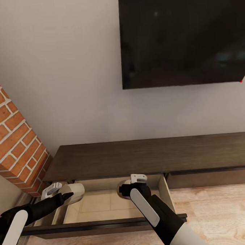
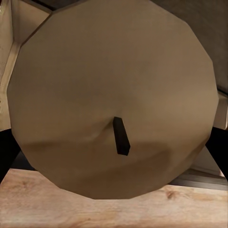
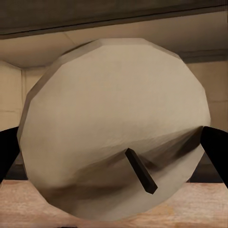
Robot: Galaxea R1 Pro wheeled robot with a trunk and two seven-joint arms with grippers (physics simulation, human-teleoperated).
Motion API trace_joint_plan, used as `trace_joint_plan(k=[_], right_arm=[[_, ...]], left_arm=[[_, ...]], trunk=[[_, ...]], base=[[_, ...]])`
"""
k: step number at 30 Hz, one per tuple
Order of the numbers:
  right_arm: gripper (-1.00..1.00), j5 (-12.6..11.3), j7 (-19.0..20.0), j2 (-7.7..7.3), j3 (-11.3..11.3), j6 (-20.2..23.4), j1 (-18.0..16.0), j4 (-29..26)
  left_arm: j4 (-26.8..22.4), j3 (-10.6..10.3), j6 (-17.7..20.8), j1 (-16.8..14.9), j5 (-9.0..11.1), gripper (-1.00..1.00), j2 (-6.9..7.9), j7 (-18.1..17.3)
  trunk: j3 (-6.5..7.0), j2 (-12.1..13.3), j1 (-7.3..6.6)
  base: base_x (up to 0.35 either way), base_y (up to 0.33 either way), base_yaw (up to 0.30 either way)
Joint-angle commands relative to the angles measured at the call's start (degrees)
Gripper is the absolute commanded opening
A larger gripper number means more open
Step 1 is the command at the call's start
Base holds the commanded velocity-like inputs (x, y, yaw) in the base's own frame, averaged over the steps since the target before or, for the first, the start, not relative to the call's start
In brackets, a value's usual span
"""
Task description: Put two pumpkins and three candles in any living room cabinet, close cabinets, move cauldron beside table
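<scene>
Head view: cabinet (image 1: 139,156), long, low, dark-brown wood with visible grain, stands against a plain pale wall. One drawer (image 1: 105,205) is pulled out toward the robot; its interior is pale beige and smooth, and its dark front edge runs across just above the wood-plank floor (image 1: 214,204). Brick pillar (image 1: 15,143) close on the left of the drawer; room on that side is tight. Floor to the right of the drawer is open. Flat black screen (image 1: 182,35) on the wall above the cabinet top.

Left pincer (image 1: 56,191) sits at the drawer's left rim with a candle (image 1: 75,192), a stubby cream cylinder lying on its side, at its tip over the left end of the drawer. Right pincer (image 1: 135,183) is over the drawer's back right part, near the right wall; the second candle (image 1: 124,193) shows as a pale sliver just left of the black wrist.

Left wrist view: candle end face (image 2: 114,95), a faceted tan disc with a short black wick (image 2: 121,137), sits between dark fingers (image 2: 7,152) at both flanks; the pincer is clamped on it. Plank floor below, drawer wall behind.

Right wrist view: cream candle face (image 3: 114,123), faceted, wick (image 3: 141,170) tilted, black fingers (image 3: 216,147) pressing both sides; this pincer grips it. Beige drawer back and dark cabinet edge lie behind
</scene>
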Motion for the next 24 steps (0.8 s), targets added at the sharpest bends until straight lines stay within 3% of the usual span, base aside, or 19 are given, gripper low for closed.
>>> trace_joint_plan(k=[1, 16, 24], right_arm=[[-1.00, -0.48, -0.51, 0.00, 0.08, -0.22, -0.03, -0.03], [-1.00, -0.48, -0.48, 0.00, 0.08, -0.85, 0.02, 1.48], [-1.00, -0.55, -0.52, 0.00, 0.14, -0.80, -0.05, 0.95]], left_arm=[[-0.03, 0.07, 0.28, -0.04, -0.10, -1.00, -0.02, -0.26], [0.03, -0.12, 0.04, -0.04, -0.10, -1.00, -0.13, 0.05], [0.04, -2.95, -0.28, -0.04, -0.22, -1.00, -0.13, 0.21]], trunk=[[-0.23, -0.44, 0.22], [-2.93, -6.46, 3.52], [-4.36, -9.67, 5.27]], base=[[0.000, 0.000, 0.000], [0.000, 0.000, 0.000], [0.000, 0.000, 0.000]])
